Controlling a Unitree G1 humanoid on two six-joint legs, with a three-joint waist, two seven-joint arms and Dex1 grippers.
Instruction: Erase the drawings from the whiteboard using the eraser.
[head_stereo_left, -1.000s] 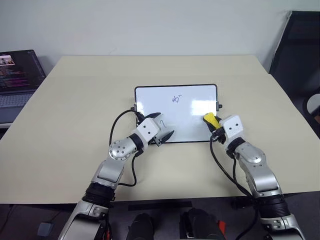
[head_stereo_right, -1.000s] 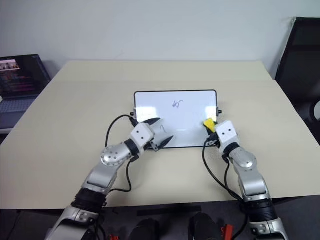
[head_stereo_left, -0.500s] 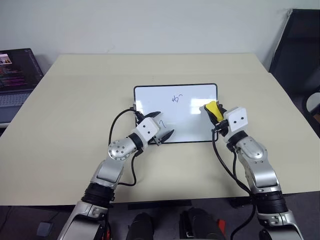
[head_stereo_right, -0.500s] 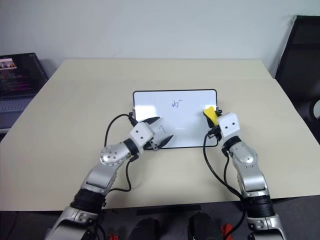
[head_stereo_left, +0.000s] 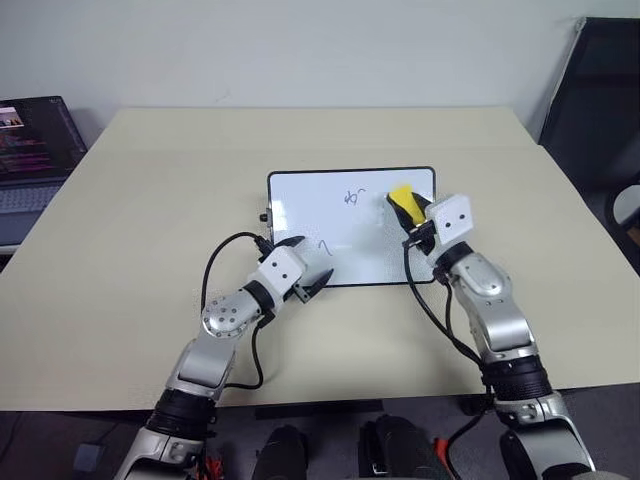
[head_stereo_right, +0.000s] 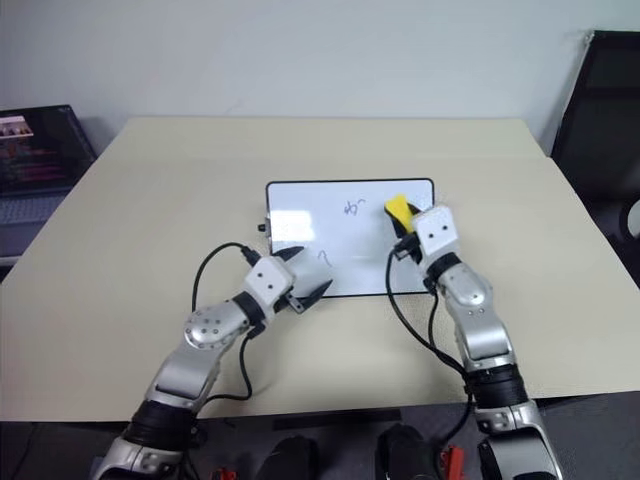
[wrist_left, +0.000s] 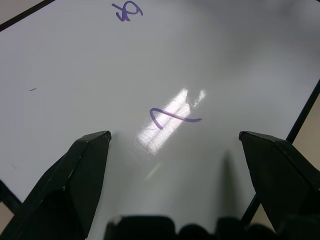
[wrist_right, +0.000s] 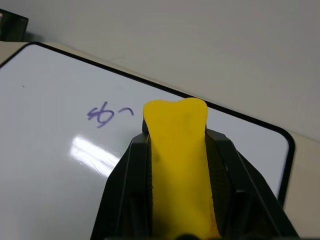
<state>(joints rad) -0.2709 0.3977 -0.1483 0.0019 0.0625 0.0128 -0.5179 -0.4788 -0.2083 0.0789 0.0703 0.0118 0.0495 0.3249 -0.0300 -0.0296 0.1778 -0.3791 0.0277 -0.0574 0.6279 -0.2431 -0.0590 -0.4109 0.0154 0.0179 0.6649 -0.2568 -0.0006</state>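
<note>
**Eraser held just right of the far marks; the curved mark sits by the other arm**

The drawings lie on the whiteboard (head_stereo_left: 350, 226), which stands propped at a tilt near the middle of the tabletop (head_stereo_left: 130, 210). With the whiteboard as landmark: the two letter-like marks (head_stereo_left: 352, 197) sit close together by its far long edge, about midway along it, and the curved squiggle (head_stereo_left: 323, 245) sits nearer its near-left corner.

The eraser (head_stereo_left: 403, 199) is over the far-right part of the whiteboard, just beside the letter-like marks on their right, so those marks lie to the left of it, and slightly farther off along the board's far edge. The eraser's long axis runs out along the fingers, roughly toward the board's far edge and angled a little leftward. In the right wrist view the eraser (wrist_right: 180, 165) is clamped between the two black fingers, its yellow end sticking out past them, with the marks (wrist_right: 107, 114) off to one side of it. Whether its felt face touches the board I cannot tell.

The right tool (head_stereo_left: 410, 214) is closed tightly on the eraser and is plainly the nearer arm to the far marks. I judge that a short leftward sweep along the far edge would meet them.

The left tool (head_stereo_left: 305, 270) is over the board's near-left corner, fingers spread wide and empty, with the squiggle (wrist_left: 172, 117) lying just ahead, between its fingertips.
</note>
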